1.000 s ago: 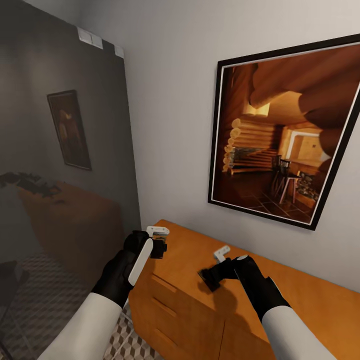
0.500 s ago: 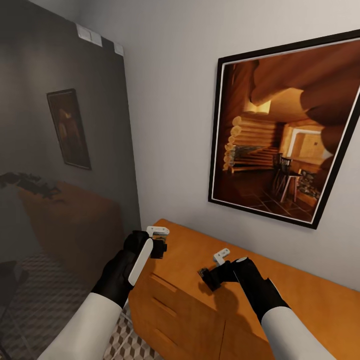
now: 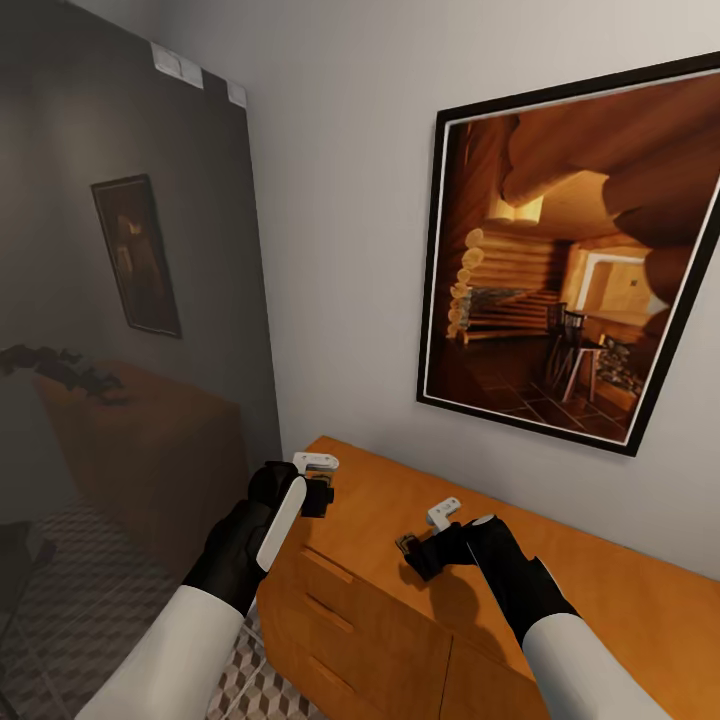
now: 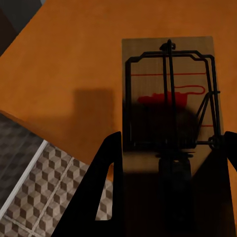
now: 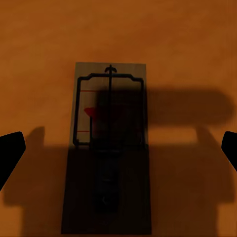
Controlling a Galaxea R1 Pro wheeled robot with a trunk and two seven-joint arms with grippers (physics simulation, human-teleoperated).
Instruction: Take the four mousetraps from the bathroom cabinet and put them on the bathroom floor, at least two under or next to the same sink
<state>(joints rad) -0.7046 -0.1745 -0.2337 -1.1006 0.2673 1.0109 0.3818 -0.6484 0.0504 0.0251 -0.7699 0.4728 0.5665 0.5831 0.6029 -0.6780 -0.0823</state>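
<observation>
Slightly lower than a second ago, the right gripper (image 3: 415, 556) hangs over the cabinet (image 3: 600, 590) top, fingers spread wide above a mousetrap (image 5: 109, 143). At the cabinet's corner, the left gripper (image 3: 318, 497) straddles another trap (image 4: 168, 113), fingers at its edges; grip unclear.

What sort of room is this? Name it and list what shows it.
Probably a home bathroom, though no sink or tub shows. Clues: cube-pattern tiled floor, a big wall mirror reflecting the room, an orange wooden cabinet, and a framed picture on a plain wall.
</observation>
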